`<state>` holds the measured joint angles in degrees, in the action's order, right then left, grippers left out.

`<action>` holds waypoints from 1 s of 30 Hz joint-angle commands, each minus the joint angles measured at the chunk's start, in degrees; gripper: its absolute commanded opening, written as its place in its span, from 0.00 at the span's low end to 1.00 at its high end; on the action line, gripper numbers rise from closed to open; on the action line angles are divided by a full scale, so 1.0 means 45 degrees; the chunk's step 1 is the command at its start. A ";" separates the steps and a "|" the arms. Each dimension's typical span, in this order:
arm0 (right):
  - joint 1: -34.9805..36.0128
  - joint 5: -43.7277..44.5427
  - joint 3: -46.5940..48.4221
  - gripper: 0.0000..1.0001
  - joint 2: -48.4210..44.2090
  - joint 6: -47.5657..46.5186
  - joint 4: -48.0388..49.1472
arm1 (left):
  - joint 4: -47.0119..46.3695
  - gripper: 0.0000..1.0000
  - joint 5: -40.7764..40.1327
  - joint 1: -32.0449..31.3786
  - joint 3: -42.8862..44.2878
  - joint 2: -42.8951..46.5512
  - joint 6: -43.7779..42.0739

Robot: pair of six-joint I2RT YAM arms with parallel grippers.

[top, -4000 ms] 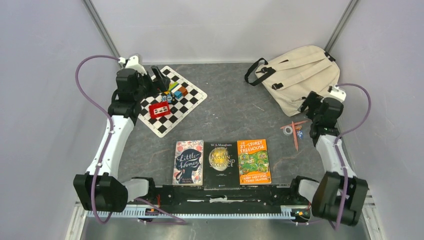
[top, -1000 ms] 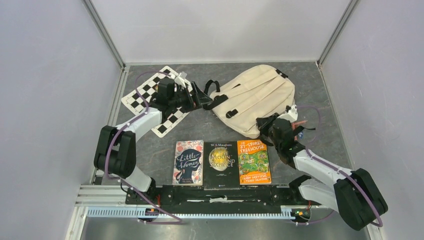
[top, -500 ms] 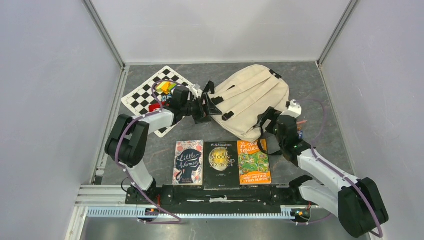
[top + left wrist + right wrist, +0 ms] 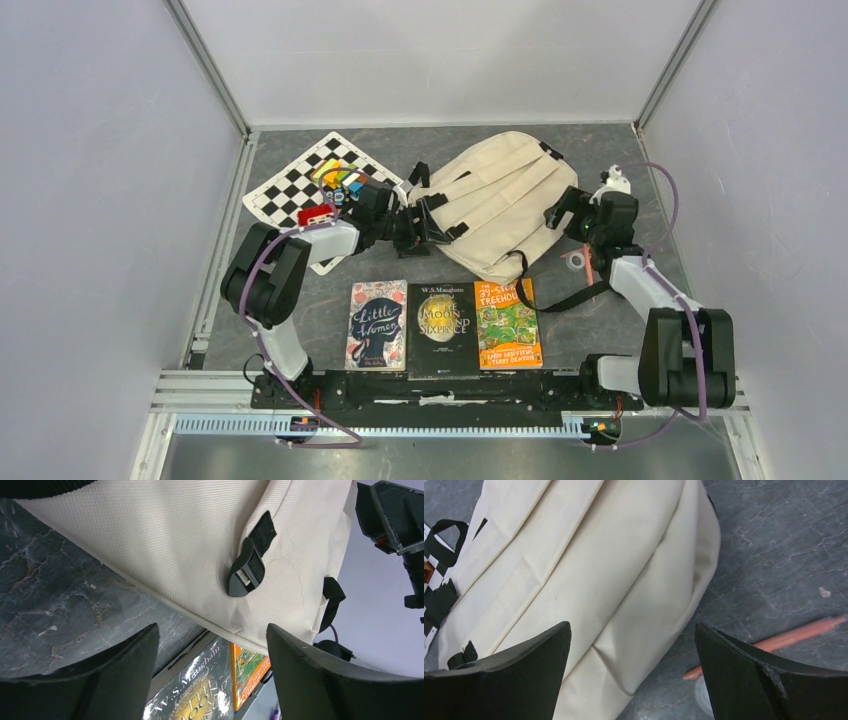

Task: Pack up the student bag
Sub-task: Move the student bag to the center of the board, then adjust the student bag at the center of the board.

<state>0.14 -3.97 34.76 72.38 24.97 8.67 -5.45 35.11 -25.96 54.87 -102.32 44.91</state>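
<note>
The student bag [image 4: 500, 195], a cream canvas backpack with black straps, lies flat on the dark table at centre back. Its lower corner overlaps the top of the orange book [image 4: 508, 328], and a loose black strap [image 4: 565, 295] trails to the right. My left gripper [image 4: 425, 225] is open at the bag's left edge beside a black buckle [image 4: 247, 570]; in the left wrist view the gripper [image 4: 212, 630] holds nothing. My right gripper [image 4: 565, 205] is open by the bag's right side. In the right wrist view it [image 4: 632, 627] hovers empty over the bag [image 4: 574, 565].
Three books lie side by side at the front: Little Women [image 4: 376, 325], The Moon and Sixpence [image 4: 441, 322] and the orange one. A checkered mat [image 4: 290, 190] with coloured blocks [image 4: 338, 177] sits back left. An orange pen [image 4: 794, 635] and a tape roll [image 4: 574, 260] lie right of the bag.
My right gripper opened, let go of the bag's lower corner and swung back to the bag's right side. My left gripper slid a little right along the bag's left edge.
</note>
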 commanded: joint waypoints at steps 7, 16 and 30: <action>-0.2798 -0.5302 0.0887 0.98 0.2691 0.0037 0.3032 | 0.0313 0.43 0.0335 -0.0101 0.0852 -0.0783 -0.0350; -0.3005 -0.7645 0.3862 0.98 0.6388 0.0404 0.3918 | 0.0466 0.07 0.0292 -0.0111 0.0989 -0.0903 -0.0562; -0.2196 -0.5804 0.5550 0.98 0.8342 0.0366 0.1218 | 0.0870 0.02 0.0049 -0.0155 0.1185 -0.0777 -0.0994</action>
<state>-10.92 -33.19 57.69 108.79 27.77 18.11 -2.22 35.46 -26.28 58.41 -106.10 43.20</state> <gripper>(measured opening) 0.979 0.035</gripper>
